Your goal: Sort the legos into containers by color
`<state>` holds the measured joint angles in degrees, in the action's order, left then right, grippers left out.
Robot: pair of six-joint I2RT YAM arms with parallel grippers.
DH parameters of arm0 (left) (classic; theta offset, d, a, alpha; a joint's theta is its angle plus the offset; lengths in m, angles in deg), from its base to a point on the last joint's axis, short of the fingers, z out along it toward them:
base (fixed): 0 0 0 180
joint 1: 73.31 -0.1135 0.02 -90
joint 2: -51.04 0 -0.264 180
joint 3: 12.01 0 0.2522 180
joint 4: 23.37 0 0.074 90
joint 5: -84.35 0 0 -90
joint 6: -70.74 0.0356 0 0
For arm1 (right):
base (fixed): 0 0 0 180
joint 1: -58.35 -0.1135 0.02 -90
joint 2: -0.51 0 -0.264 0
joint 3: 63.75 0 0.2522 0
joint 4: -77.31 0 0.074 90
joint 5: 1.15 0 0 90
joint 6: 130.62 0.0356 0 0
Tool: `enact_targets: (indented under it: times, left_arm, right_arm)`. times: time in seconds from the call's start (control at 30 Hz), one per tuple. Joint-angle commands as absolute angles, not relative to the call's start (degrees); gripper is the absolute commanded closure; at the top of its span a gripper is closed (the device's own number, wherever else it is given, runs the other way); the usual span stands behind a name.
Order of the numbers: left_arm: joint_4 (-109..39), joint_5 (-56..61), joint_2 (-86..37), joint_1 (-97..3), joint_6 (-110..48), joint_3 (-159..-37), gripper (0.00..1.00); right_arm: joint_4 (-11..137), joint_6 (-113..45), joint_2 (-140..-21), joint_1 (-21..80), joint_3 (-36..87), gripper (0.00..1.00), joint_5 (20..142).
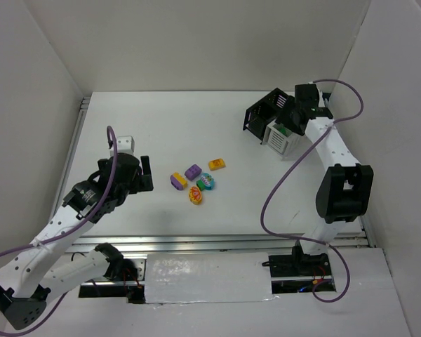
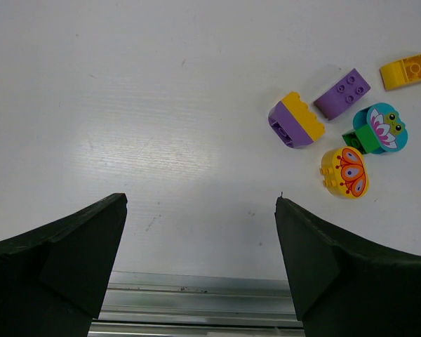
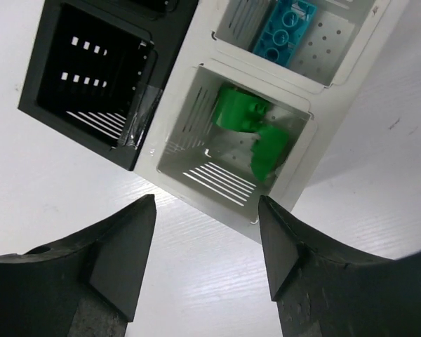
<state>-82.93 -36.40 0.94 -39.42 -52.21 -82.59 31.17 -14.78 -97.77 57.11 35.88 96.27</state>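
Hanging above the white bin [image 3: 189, 147], the right gripper [image 3: 207, 210] had its jaws spread, with green bricks [image 3: 247, 116] lying just beyond them inside a compartment and the black bin [image 3: 42, 77] alongside. The left gripper [image 2: 200, 203] gaped wide, the yellow-purple brick [image 2: 296, 121] ahead to the right.

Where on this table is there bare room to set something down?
Widest free patch: the far middle of the table, between the lego cluster and the black bin. Also bare: between the cluster and the right arm, and under the left gripper. Crowded: the cluster itself and around the white bin.
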Motion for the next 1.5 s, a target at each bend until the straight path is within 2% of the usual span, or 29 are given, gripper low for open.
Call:
enact_targets:
  times: [0.0,0.17,0.2,0.23,0.37,0.53,0.93,1.47]
  left_arm:
    - [-81.4,-36.2,0.9,-39.7,-51.2,-82.2,0.0]
    - [-81.3,-35.7,-0.4,-39.7,-51.0,-82.4,0.01]
    - [-81.3,-35.7,-0.5,-39.6,-51.1,-82.6,0.0]
    - [-81.5,-35.9,-0.8,-39.7,-51.2,-82.6,0.0]
    - [-82.0,-37.4,-1.2,-39.9,-52.2,-82.9,0.0]
    - [-82.7,-38.7,-1.3,-40.2,-53.2,-82.8,0.01]
    - [-81.6,-37.4,0.2,-40.1,-52.7,-82.1,0.0]
    - [-81.2,-36.2,-1.2,-40.1,-52.0,-82.1,0.0]
  right_arm:
    - [31.2,-15.5,-97.0,57.7,39.5,0.32,96.1]
    - [32.0,-15.8,-92.1,55.1,35.7,0.29,90.3]
    - [32.0,-16.9,-90.2,51.9,35.0,0.27,89.6]
    - [32.0,-17.6,-89.7,49.8,34.2,0.2,89.1]
    - [32.4,-18.8,-89.0,39.3,29.7,0.19,88.8]
    - [37.4,-24.1,-90.7,27.9,25.2,0.19,81.3]
    - [36.7,-25.2,-104.2,19.2,29.9,0.14,84.4]
    - [34.5,-25.2,-110.5,16.2,33.3,0.17,91.0]
